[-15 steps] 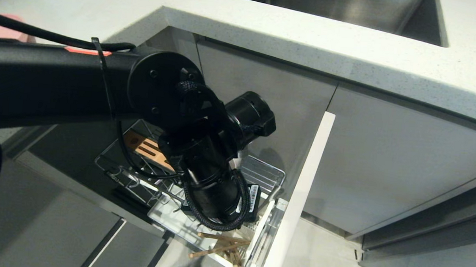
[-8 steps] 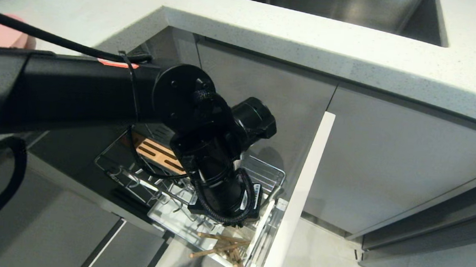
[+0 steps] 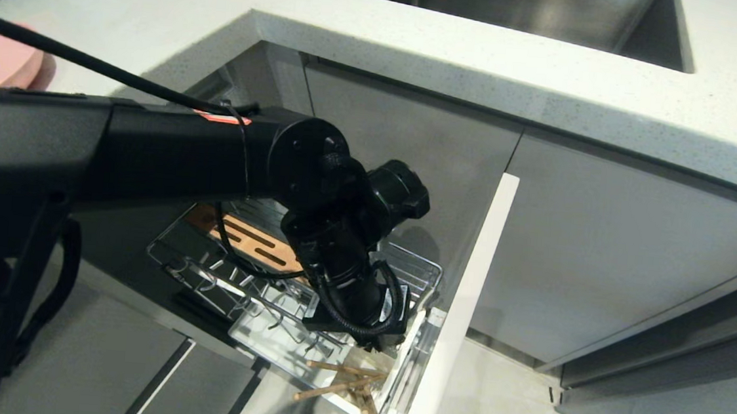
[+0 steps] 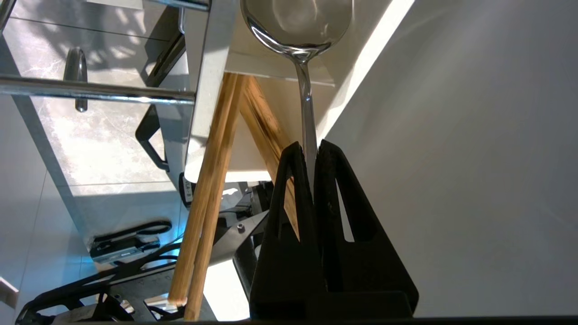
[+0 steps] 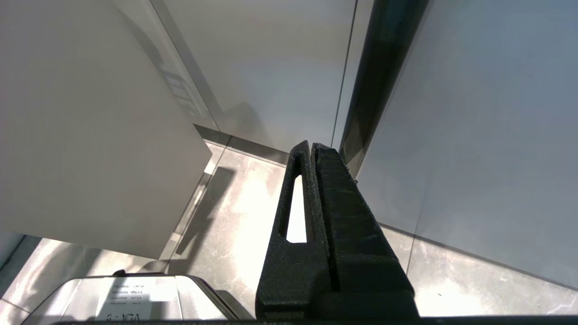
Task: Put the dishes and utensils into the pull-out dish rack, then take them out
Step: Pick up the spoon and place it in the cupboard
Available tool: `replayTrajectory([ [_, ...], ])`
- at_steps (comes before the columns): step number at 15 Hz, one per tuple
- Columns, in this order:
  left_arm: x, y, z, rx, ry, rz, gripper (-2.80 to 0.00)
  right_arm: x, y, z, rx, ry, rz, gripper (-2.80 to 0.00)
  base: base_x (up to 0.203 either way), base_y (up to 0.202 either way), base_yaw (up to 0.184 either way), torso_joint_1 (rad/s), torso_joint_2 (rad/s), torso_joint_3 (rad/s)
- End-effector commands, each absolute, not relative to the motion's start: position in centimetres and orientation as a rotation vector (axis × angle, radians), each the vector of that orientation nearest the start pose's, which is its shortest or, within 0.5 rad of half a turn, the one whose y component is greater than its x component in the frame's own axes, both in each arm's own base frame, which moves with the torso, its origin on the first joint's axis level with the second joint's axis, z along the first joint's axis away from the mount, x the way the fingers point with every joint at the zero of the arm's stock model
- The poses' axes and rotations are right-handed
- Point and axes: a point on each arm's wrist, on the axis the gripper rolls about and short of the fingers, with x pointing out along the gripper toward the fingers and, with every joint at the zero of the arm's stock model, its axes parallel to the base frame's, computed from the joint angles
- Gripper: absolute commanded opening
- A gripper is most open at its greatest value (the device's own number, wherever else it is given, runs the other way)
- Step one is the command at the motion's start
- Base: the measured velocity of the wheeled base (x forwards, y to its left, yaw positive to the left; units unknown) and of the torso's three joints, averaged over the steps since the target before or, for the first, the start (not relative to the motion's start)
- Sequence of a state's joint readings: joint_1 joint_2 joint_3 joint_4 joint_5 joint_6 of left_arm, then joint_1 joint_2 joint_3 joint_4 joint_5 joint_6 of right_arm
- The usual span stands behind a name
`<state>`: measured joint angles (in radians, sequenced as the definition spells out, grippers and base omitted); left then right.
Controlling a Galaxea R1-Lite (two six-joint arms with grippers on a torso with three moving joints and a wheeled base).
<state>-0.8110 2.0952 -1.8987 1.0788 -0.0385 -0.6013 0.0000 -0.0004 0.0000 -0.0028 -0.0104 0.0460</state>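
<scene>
Over pull-out dish rack (image 3: 297,280), down-angled left gripper (image 4: 311,151) clamping spoon (image 4: 303,85).

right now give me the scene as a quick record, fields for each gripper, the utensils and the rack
left gripper: shut on the spoon handle, over the caddy end of the rack
right gripper: shut, empty, near the floor by the cabinet fronts
chopsticks: standing in the white utensil caddy
pull-out dish rack: pulled out, plate prongs bare where visible
</scene>
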Motion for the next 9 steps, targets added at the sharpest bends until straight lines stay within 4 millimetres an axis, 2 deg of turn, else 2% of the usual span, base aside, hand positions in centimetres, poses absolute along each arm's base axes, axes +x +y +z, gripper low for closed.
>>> replayTrajectory([
  [1, 25.59, -26.68, 19.56, -0.005, 1.372, -0.316, -2.80, -2.28, -0.02, 7.58, 0.046, -0.003, -0.011, -2.80, 0.000, 0.000, 0.000, 0.000, 0.00, 0.000],
  [9, 26.38, -26.68, 19.30, -0.034, 1.383, -0.329, -2.80, -2.28, -0.02, 7.58, 0.046, -0.003, -0.011, -2.80, 0.000, 0.000, 0.000, 0.000, 0.00, 0.000],
])
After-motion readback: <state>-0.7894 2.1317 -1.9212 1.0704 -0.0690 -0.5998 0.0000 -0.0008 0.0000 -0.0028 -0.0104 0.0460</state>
